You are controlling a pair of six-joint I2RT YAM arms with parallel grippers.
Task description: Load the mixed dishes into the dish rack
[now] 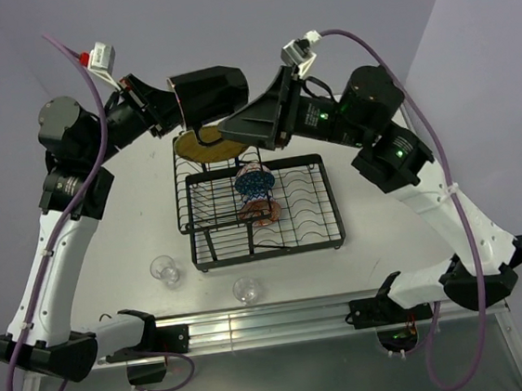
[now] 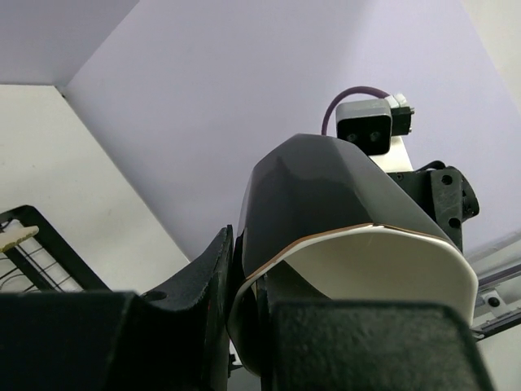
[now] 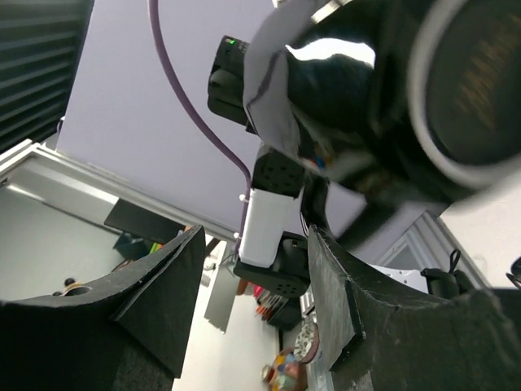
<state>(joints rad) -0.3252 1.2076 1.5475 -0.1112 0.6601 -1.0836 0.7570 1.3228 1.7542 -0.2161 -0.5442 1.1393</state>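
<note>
A: What is the left gripper [image 1: 179,103] carrying?

B: A glossy black ceramic mug with a cream inside [image 1: 211,90], held in the air above the far left end of the rack. In the left wrist view its fingers [image 2: 203,285] are clamped on the mug's wall at the rim, where a thin brown line edges the glaze.

A: And the right gripper [image 1: 228,126]?

B: Released. Its matte black fingers [image 3: 155,301] stand apart with nothing between them, just beside the mug.

A: The rack?

B: A large black wire dish rack [image 1: 324,217], thin rods in slotted rows, on the white table [image 1: 377,230]. A small blue patterned bowl [image 1: 254,179] and an orange-red patterned bowl [image 1: 265,212] stand on edge in its middle, the red one just nearer. A round yellow plate [image 1: 202,147] with a browner rim sits at its far left end.

A: The glass?

B: Two small clear glass cups [image 1: 166,270] stand on the table by the rack's near side, apart from each other.

A: Any writing?

B: Gold-brown marks on a blurred dark round face in the right wrist view, unreadable.
</note>
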